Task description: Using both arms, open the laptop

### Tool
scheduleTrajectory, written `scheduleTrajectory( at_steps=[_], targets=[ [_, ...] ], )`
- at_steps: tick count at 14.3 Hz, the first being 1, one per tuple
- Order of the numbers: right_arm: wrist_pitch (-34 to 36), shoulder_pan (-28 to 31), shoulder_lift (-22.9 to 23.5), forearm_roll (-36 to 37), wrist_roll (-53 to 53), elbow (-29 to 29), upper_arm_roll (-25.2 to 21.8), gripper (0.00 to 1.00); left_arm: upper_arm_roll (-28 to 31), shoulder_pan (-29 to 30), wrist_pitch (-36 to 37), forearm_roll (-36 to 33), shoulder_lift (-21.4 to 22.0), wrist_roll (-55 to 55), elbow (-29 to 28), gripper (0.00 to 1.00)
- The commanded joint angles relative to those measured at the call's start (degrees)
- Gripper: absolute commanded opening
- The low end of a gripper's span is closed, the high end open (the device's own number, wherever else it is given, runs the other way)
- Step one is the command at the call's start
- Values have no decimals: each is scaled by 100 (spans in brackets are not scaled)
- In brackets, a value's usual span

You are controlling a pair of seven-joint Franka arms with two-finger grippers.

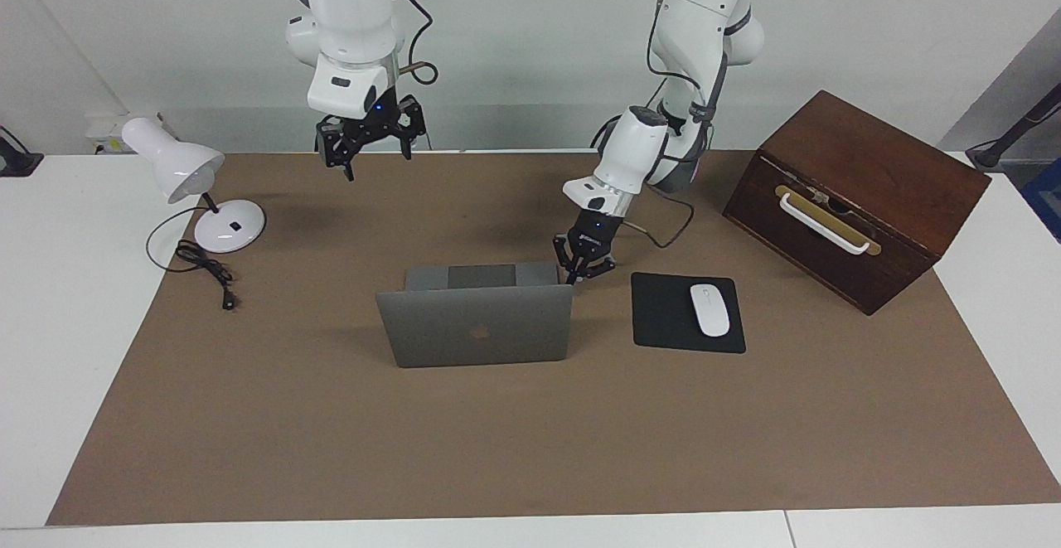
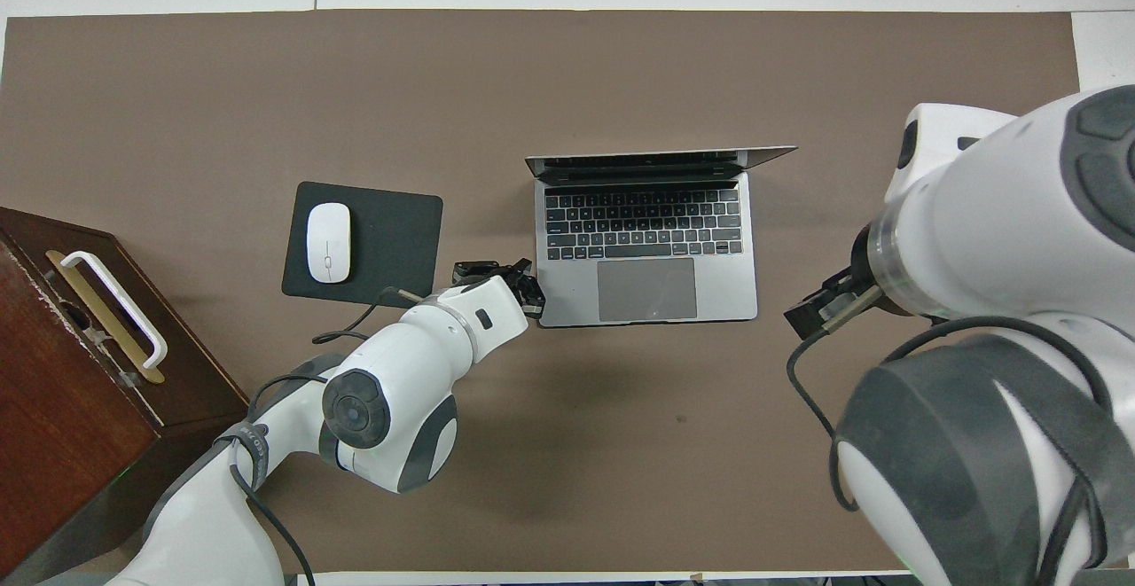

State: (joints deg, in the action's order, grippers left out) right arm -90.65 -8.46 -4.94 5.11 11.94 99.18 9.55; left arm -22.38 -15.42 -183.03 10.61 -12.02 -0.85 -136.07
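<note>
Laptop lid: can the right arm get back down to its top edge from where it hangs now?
Probably yes. The right gripper hangs high with nothing between it and the laptop, whose lid stands open; the left gripper sits low at the base's other corner, out of that path.

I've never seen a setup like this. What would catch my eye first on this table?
Probably the thin silver-grey laptop standing open in the middle of the brown mat, keyboard toward the robots. The left gripper sits low by the base corner nearest the black square mouse pad, while the right gripper hangs high, open. A dark wooden box with a white handle sits at the left arm's end.
</note>
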Motion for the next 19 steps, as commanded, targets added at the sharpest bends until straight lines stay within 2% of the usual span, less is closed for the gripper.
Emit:
scheduleTrajectory(
  at_steps=[1, 3, 5, 7, 9, 13, 15, 19],
  targets=[
    [249, 239, -216, -160, -51, 58, -49, 100, 5, -14, 599, 56, 515, -178, -60, 0],
    [398, 380, -375, -238, -286, 75, -76, 100, 14, 13, 1161, 56, 822, -222, 18, 0],
    [644, 529, -358, -572, -849, 40, -164, 100, 23, 48, 1916, 64, 1007, -222, 307, 0],
    [610, 600, -288, -608, -921, 31, -287, 100, 23, 179, 2698, 56, 1113, -205, 685, 0],
    [383, 679, -104, -652, -921, 5, -506, 100, 23, 337, 3218, 56, 1219, -178, 923, 0],
    [373, 802, 537, -573, -921, -679, -542, 100, 23, 662, 4123, 56, 1412, -21, 1327, 0],
    [433, 803, 512, -573, -947, -672, -568, 100, 23, 899, 4703, 56, 1579, 181, 1547, 0],
    [513, 724, 292, -660, -895, -303, -656, 100, 23, 1426, 5863, 56, 1834, 568, 2030, 0]
  ],
)
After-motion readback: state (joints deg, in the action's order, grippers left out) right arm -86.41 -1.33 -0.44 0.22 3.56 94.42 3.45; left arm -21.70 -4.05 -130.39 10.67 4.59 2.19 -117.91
